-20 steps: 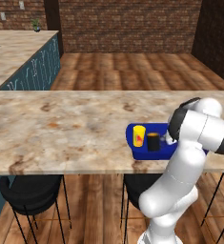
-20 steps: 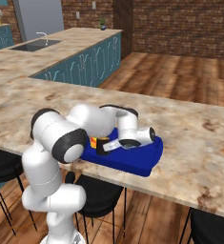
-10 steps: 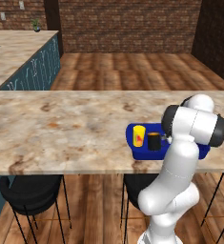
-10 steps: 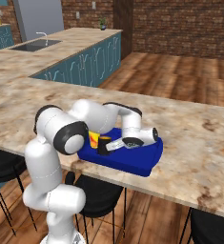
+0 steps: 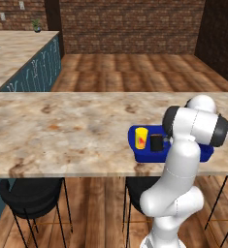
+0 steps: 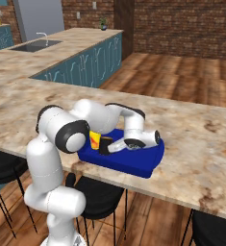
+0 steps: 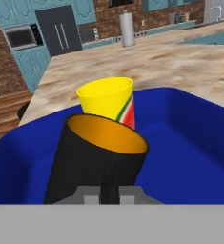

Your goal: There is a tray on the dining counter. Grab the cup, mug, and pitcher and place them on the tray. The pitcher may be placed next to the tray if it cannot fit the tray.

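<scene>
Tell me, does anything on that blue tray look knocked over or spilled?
Only the black mug stands out: it is tilted. The yellow cup stands upright beside it in the tray, with no spill visible. The hand sits right at the mug.

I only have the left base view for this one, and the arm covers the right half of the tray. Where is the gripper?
Observer: In the right base view the gripper lies low over the tray, with its tips at the mug.
Operator: Open or shut?
Observer: Shut, and right against the mug's near wall in the hand view. I cannot tell whether it pinches the handle.
Operator: Is there anything inside the mug?
Observer: No. The hand view looks into a bare orange interior, and the cup stands just behind the mug.
</scene>
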Available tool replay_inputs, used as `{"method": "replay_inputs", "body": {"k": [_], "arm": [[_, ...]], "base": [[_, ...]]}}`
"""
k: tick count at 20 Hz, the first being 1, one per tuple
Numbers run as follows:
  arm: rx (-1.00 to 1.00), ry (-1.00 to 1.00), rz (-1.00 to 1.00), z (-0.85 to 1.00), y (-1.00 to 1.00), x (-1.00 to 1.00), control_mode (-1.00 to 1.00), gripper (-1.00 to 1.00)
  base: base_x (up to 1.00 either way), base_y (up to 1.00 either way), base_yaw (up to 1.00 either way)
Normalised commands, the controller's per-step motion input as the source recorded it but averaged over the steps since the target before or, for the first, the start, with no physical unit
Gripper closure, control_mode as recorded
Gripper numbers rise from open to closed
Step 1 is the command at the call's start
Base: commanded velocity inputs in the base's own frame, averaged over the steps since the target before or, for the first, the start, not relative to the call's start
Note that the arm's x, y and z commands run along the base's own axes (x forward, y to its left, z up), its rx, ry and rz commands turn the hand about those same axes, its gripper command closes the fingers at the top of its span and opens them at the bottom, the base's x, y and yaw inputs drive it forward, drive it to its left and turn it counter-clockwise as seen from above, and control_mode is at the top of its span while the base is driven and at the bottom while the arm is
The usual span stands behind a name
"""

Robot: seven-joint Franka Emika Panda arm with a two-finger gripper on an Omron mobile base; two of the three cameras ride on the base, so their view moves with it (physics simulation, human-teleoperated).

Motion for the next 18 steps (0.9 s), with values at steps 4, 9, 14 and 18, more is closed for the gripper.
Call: {"method": "replay_inputs", "body": {"k": [4,9,14,18], "arm": [[0.00,-0.04,0.00,-0.02,0.19,0.00,-1.00,1.00],[0.00,0.00,0.00,-0.01,0.15,0.00,-1.00,1.00],[0.00,0.00,0.00,-0.06,0.11,0.00,-1.00,1.00],[0.00,0.00,0.00,-0.11,0.07,0.00,-1.00,1.00]], "base": [[0.00,0.00,0.00],[0.00,0.00,0.00],[0.00,0.00,0.00],[0.00,0.00,0.00]]}}
